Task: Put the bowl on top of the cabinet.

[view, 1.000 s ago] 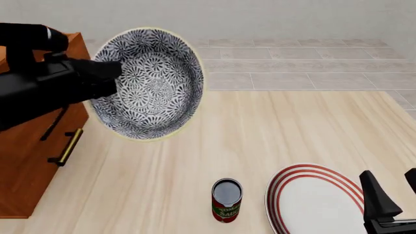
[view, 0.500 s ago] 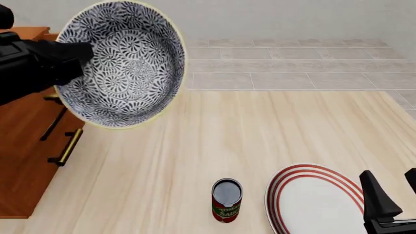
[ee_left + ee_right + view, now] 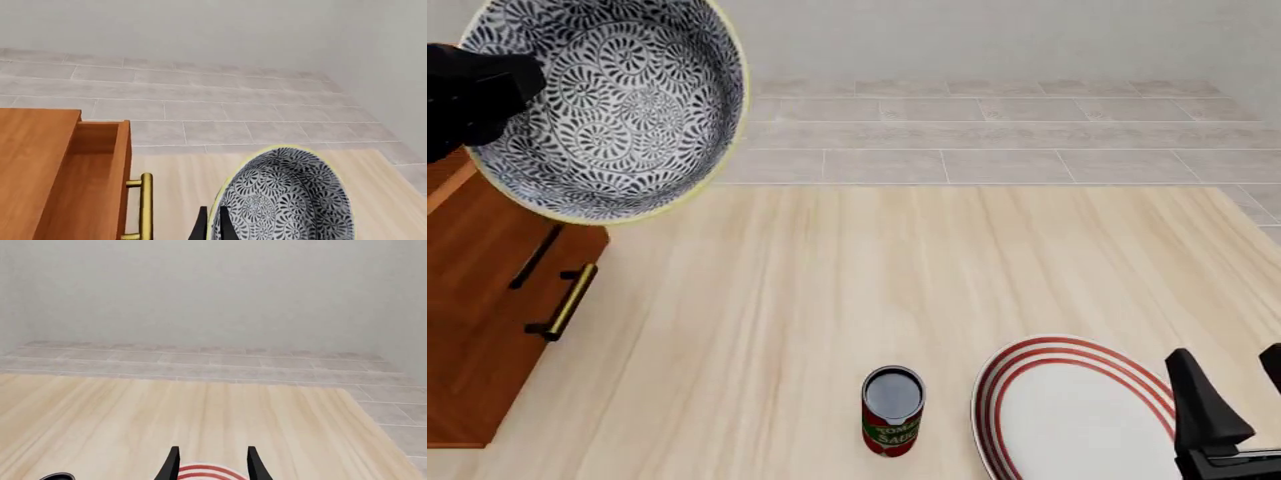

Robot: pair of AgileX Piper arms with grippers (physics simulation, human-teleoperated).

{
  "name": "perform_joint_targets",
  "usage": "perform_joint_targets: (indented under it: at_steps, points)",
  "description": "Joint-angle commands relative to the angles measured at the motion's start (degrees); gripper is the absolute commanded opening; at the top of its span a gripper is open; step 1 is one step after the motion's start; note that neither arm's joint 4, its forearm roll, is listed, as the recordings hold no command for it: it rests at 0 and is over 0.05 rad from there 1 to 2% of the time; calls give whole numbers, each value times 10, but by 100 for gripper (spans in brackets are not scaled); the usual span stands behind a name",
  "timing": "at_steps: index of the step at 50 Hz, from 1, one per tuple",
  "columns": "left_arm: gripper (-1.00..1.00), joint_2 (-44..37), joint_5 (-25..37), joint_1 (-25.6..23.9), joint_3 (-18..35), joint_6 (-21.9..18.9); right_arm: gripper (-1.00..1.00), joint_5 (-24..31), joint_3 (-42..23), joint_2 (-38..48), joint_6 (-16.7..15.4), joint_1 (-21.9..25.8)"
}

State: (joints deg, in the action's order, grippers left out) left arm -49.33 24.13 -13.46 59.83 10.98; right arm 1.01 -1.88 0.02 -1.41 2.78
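Note:
The bowl [image 3: 614, 110], patterned in dark blue-grey swirls with a pale rim, hangs tilted in the air at the upper left, its inside facing the front camera. My left gripper [image 3: 510, 82] is shut on its left rim, and in the left wrist view the gripper [image 3: 212, 227] pinches the rim of the bowl [image 3: 287, 200]. The bowl partly overlaps the reddish-brown cabinet [image 3: 487, 290]. The cabinet [image 3: 37, 170] has a drawer pulled out and a brass handle [image 3: 144, 205]. Low at the right, my right gripper [image 3: 1234, 392] is open and holds nothing.
A white plate with red rings [image 3: 1074, 410] lies at the front right, under the right gripper [image 3: 212, 465]. A tomato sauce can [image 3: 892, 411] stands upright just left of the plate. Tiled floor lies beyond the table's far edge.
The left gripper has carried the bowl up and to the left, towards the cabinet, but not yet over it. The right arm has not moved.

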Motion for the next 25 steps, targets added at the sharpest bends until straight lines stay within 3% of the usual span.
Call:
perform_joint_targets:
  at_steps: [1,12,25]
  points:
    - [-100,4,14,42,23,10,100,3,-5,0,-1,1]
    - [-100,5,29,79,46,23,100,7,-10,0,-5,1]
    - [-100,13,38,91,56,33,100,7,-10,0,-5,-1]
